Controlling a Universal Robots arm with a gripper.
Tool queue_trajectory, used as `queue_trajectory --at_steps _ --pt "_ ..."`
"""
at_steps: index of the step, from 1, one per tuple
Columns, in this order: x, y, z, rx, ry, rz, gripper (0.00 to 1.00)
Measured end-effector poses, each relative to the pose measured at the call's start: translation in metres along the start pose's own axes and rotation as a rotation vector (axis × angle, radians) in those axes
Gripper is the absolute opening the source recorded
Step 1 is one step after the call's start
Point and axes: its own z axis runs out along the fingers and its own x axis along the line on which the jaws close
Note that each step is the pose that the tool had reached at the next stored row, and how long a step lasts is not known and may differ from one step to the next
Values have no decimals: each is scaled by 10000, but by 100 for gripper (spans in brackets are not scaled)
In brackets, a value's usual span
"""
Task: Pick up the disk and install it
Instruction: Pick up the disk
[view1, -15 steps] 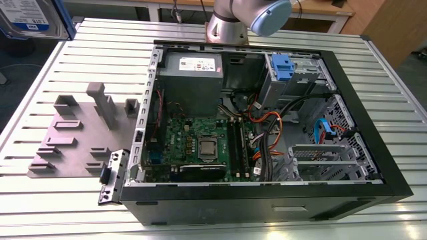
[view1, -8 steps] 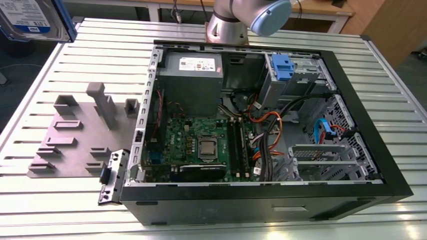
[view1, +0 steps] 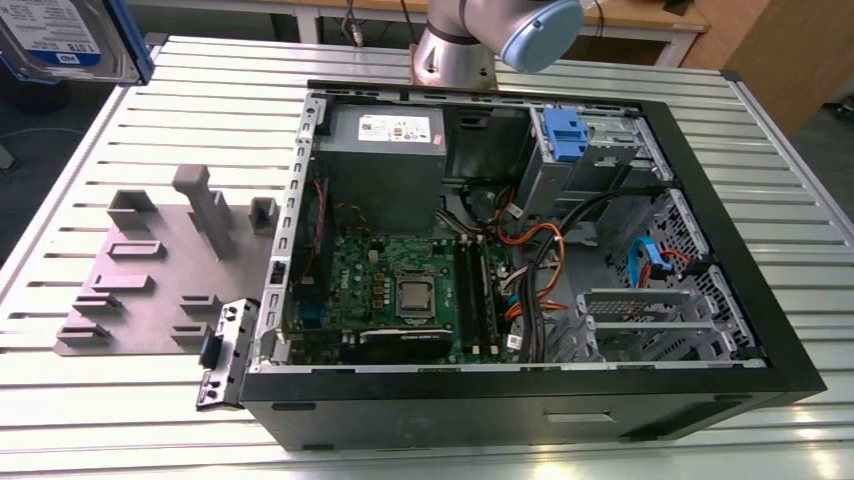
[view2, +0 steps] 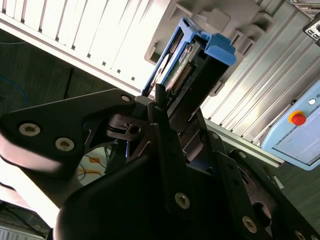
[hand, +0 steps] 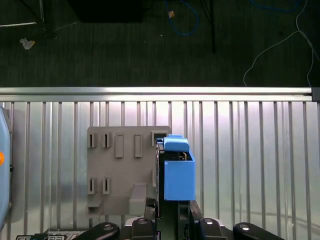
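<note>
Hanging in the air over the bench (hand: 250, 150), the disk (view2: 192, 60) is held tight by the pincer (view2: 179, 106). In the second wrist view, the black fingers (view2: 161, 107) are seen pressed on both flat sides of the disk, and its blue frame sticks out past them. In the first wrist view, the disk (hand: 178, 175) is seen end on, with the pincer (hand: 170, 224) clamped on it. Under it, the grey plate with small blocks (hand: 120, 170) is laid flat on the bench, close to the bench edge, and the dark floor (hand: 125, 50) is seen past that edge. In the exterior view, the disk (view1: 60, 40) is seen high up at the exterior view's left, with its white and blue label turned to the camera. The grey plate (view1: 160, 290) is set by the bench (view1: 134, 410) edge on that same side. Just beside it, the black computer case (view1: 747, 340) is laid on its side with the open side up. Inside the case, a grey power box (view1: 380, 150), a green board (view1: 400, 290) and a grey metal cage with a blue latch (view1: 567, 135) can be seen. The arm's base (view1: 461, 50) is fixed at the far edge of the bench, behind the case.
</note>
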Motion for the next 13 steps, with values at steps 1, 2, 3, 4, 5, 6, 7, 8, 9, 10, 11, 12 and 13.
queue_trajectory --at_steps 1,2,3,4,5,6,7,8,9,10,11,12,13 --pt "0 -1 0 1 0 0 35" --pt "-1 -6 0 1 0 0 35" --pt "-1 -11 0 0 0 0 35" --pt "0 -18 -1 0 0 0 35" --pt "0 -27 -1 1 0 -1 35" --pt "-1 -37 -1 0 0 0 35" --pt "-1 -47 -1 0 0 0 35" --pt "-1 -59 -2 1 0 0 35" --pt "-2 -71 -2 1 0 0 35" --pt "-2 -84 -3 0 0 1 35" --pt "-2 -93 -3 1 0 0 35" --pt "-2 -93 -3 0 -1 1 35" --pt "-2 -93 -3 1 -1 1 35"
